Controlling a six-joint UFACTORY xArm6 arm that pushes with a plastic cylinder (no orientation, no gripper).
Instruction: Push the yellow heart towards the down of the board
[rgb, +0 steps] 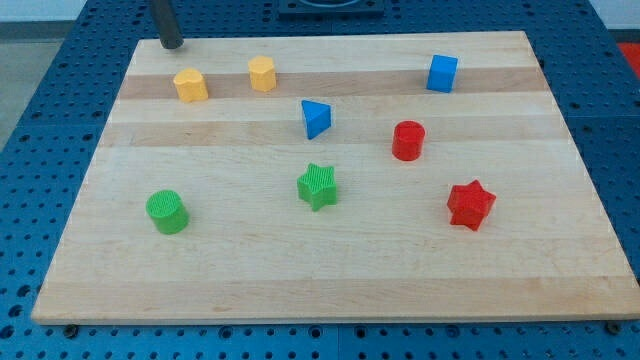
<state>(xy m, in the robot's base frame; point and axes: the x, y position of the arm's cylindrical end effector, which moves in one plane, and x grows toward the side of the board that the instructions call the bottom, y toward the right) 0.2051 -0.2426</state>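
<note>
The yellow heart (190, 85) lies near the board's top left. A second yellow block (262, 73), a pentagon or hexagon, sits just to its right. My tip (172, 44) stands at the board's top edge, slightly up and left of the yellow heart, a small gap apart and touching no block. The rod rises out of the view's top.
On the wooden board (300, 270) lie a blue cube (442, 73) at top right, a blue triangle (316, 118) in the middle, a red cylinder (408, 140), a red star (470, 205), a green star (318, 186), and a green cylinder (167, 211) below the heart.
</note>
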